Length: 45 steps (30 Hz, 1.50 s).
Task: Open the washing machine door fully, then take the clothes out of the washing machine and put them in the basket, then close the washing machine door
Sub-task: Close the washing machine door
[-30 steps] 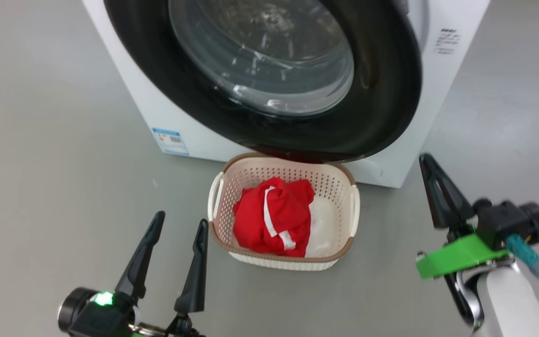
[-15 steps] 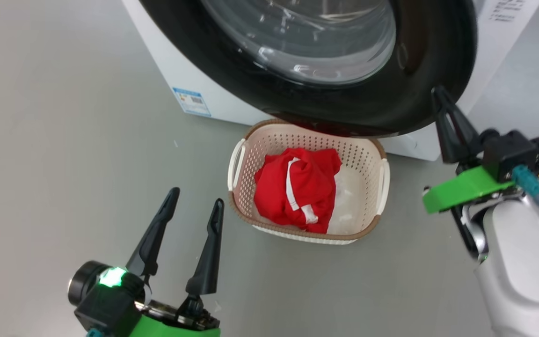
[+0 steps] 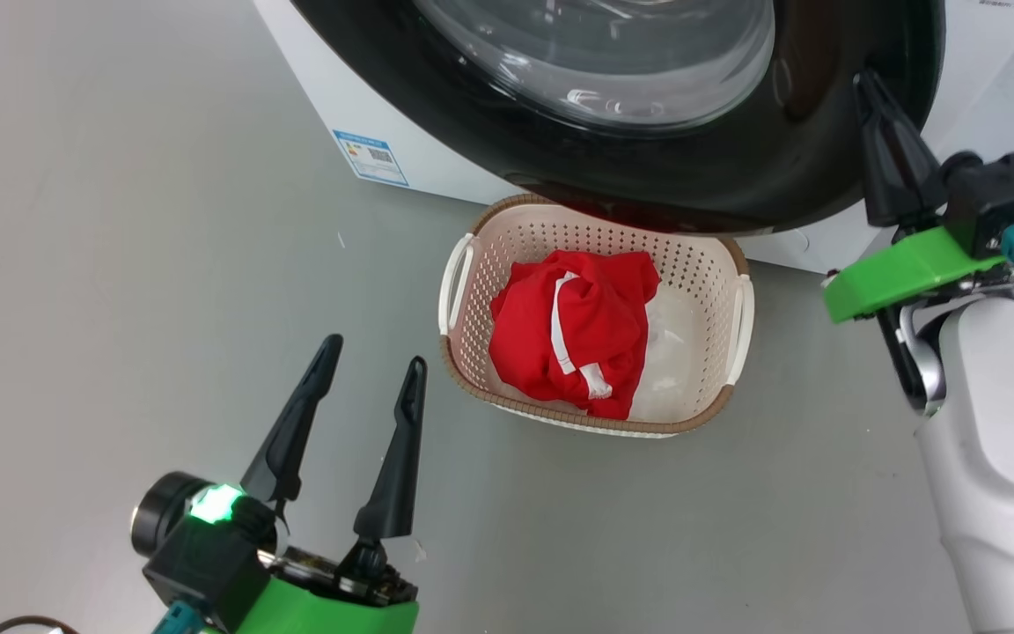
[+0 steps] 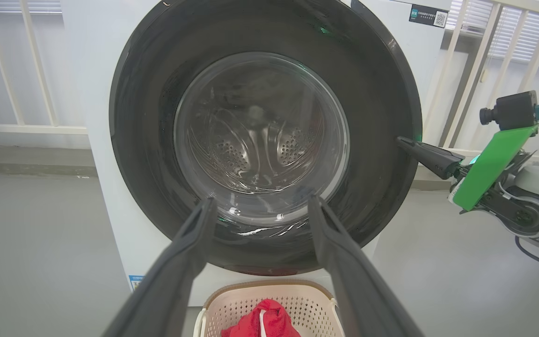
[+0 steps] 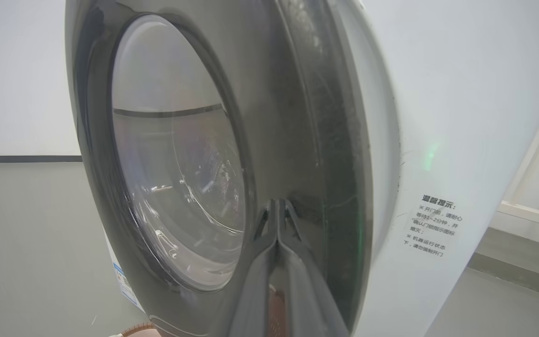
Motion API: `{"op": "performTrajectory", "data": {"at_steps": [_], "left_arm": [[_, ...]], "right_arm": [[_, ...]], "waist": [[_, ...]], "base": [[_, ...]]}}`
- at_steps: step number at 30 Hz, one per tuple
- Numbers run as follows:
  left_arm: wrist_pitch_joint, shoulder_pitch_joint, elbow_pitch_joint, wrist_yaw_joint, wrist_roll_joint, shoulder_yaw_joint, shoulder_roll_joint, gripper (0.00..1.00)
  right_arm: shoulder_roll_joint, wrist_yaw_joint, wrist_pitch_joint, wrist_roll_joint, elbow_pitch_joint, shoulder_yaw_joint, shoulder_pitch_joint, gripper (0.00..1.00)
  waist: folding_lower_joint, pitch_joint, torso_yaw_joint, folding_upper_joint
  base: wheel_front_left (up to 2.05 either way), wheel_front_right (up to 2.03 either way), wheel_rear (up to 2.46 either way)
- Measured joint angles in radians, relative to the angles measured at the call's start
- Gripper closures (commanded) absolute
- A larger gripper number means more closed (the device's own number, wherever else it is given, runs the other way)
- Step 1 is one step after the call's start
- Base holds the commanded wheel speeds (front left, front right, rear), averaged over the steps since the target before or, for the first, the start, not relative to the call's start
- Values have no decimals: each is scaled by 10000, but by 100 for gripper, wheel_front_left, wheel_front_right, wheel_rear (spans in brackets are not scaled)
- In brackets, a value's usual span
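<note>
Red clothes sit in the basket; you've only the door left. Right gripper closed empty at its rim, left gripper wide open.

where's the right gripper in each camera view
Head view: right gripper at the upper right, shut, tip by the rim of the washing machine door.
Left wrist view: right of centre, pointing left at the door's right rim.
Right wrist view: bottom centre, its shut fingers rising in front of the door's black ring.
Shared landmark: the door's black ring around the glass.
</note>
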Motion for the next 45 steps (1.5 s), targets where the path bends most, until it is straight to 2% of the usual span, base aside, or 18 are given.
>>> {"op": "performTrajectory", "data": {"at_steps": [25, 37, 45], "left_arm": [[0, -382, -21, -6, -203, -236, -23, 0], [0, -383, 65, -6, -251, -255, -25, 0], [0, -383, 157, 0, -407, -238, -23, 0]], "right_arm": [[-537, 115, -23, -1290, 2661, -763, -3103, 100], [-447, 117, -40, -1547, 2903, -842, -3333, 100], [-307, 102, -40, -1187, 2581, -571, -3258, 100]], "waist": [[0, 615, 36, 0], [0, 540, -99, 0], [0, 404, -469, 0]], "base": [[0, 0, 0], [0, 0, 0], [0, 0, 0]]}}
